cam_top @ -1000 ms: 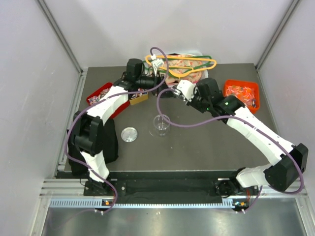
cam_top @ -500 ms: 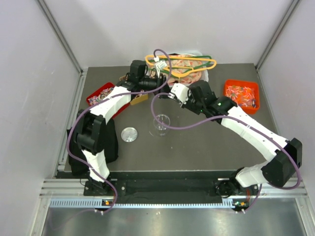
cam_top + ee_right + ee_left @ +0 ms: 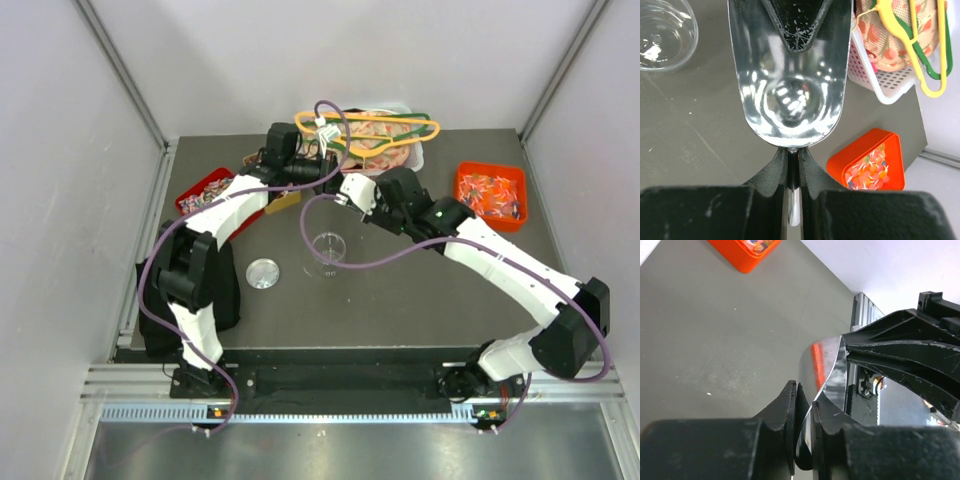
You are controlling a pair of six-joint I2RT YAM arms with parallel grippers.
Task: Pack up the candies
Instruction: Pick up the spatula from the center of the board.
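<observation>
Dark grey counter (image 3: pixel 400 290) between white walls. Clenched on the handle of a metal scoop (image 3: pixel 790 90): the right claw (image 3: pixel 792 155), bowl tilted and empty, probably kept ready for scooping. Pinching the rim of the same scoop: the left claw (image 3: pixel 804 400), likely to steady it or take it over. Further out, candies (image 3: pixel 490 190) heaped in an orange tray (image 3: pixel 516 180) at right and a red tray (image 3: pixel 190 205) at left. Toward the front, a clear cup (image 3: pixel 327 252) and round lid (image 3: pixel 263 272). Close behind the claws, a white basket (image 3: pixel 885 82) with hangers (image 3: pixel 370 125), a possible snag.
</observation>
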